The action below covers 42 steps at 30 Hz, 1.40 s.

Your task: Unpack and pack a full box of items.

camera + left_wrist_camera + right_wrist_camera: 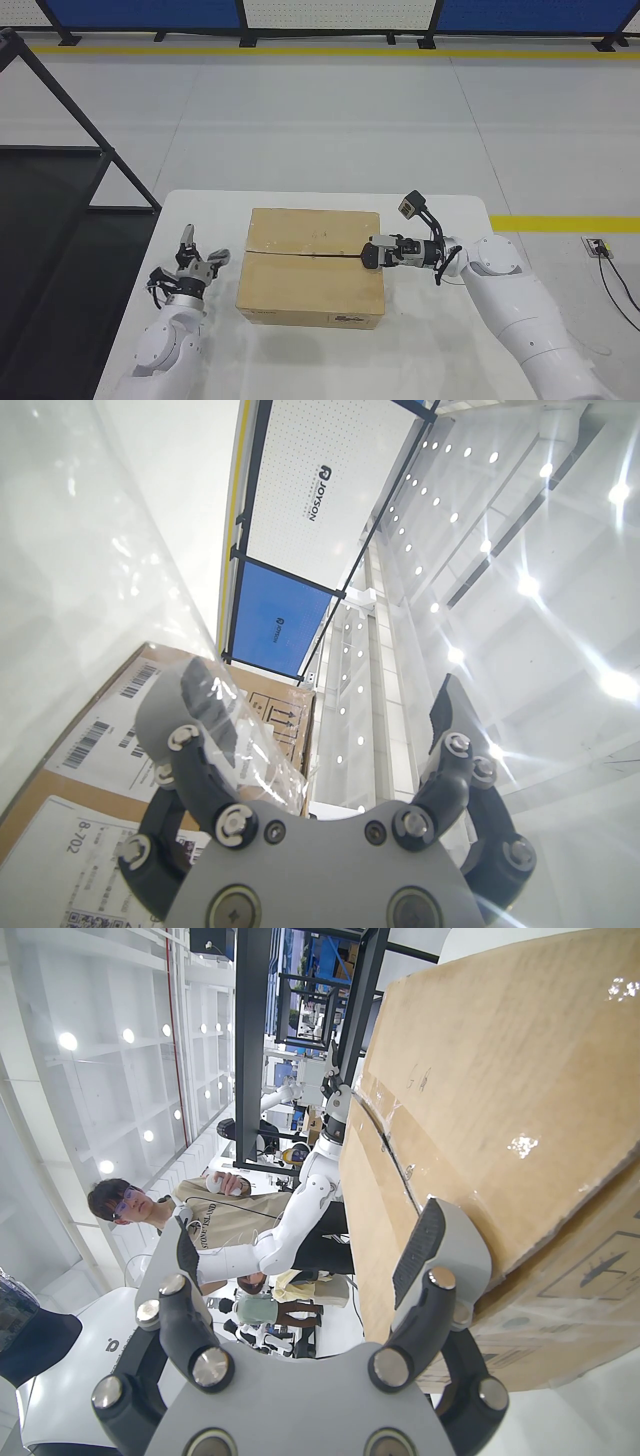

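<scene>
A closed cardboard box (312, 265) stands in the middle of the white table (440, 350), its two top flaps meeting at a seam. My right gripper (372, 253) is at the box's right edge, level with the seam. In the right wrist view this gripper (305, 1248) is open, and one finger (435, 1248) lies against the box top (500, 1103) next to the seam. My left gripper (203, 248) stands left of the box and points upward, apart from it. It is open (320, 710), with clear plastic film (250, 720) draped over one finger; the box's labelled side (110, 740) is beside it.
A black metal frame (60, 190) stands off the table's left side. The table has bare room in front of the box and to its right. Beyond the far edge is open floor with a yellow line (560, 223).
</scene>
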Each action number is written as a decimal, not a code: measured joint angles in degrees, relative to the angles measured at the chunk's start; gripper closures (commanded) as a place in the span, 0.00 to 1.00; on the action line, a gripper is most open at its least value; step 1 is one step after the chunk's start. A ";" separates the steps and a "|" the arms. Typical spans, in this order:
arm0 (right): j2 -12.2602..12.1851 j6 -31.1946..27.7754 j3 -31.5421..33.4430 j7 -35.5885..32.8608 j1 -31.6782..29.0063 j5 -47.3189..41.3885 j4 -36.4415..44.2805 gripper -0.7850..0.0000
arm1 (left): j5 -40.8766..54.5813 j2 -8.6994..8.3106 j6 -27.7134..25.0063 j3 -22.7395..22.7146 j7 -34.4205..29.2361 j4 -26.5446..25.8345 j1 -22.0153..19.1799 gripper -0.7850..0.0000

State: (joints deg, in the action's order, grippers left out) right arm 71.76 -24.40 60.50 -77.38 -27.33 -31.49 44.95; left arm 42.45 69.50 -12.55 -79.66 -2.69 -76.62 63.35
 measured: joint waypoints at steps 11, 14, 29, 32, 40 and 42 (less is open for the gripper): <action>0.00 0.00 0.00 0.00 0.00 0.00 0.00 0.00 | 0.35 0.56 -6.18 -2.66 1.05 -1.95 1.78 0.00; 0.00 0.00 0.00 0.00 0.00 0.00 0.00 0.00 | 0.20 0.69 -7.26 -3.34 1.28 -3.18 2.48 0.00; 0.00 0.00 0.00 0.00 0.00 0.00 0.00 0.00 | -2.53 0.95 -8.87 -7.59 2.12 -12.92 7.18 0.00; 0.00 0.00 0.00 0.00 0.00 0.00 0.00 0.00 | -3.23 0.99 -8.75 -8.36 2.23 -14.85 7.86 0.00; 0.00 0.00 0.00 0.00 0.00 0.00 0.00 0.00 | -4.57 1.27 -9.05 -9.38 2.03 -18.32 8.98 0.00; 0.00 0.00 0.00 0.00 0.00 0.00 0.00 0.00 | -5.28 1.36 -9.31 -9.46 2.07 -19.03 9.27 0.00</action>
State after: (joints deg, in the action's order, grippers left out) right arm 71.76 -24.40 60.50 -77.38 -27.33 -31.49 44.95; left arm 37.16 70.85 -21.86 -89.13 -0.61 -95.66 72.62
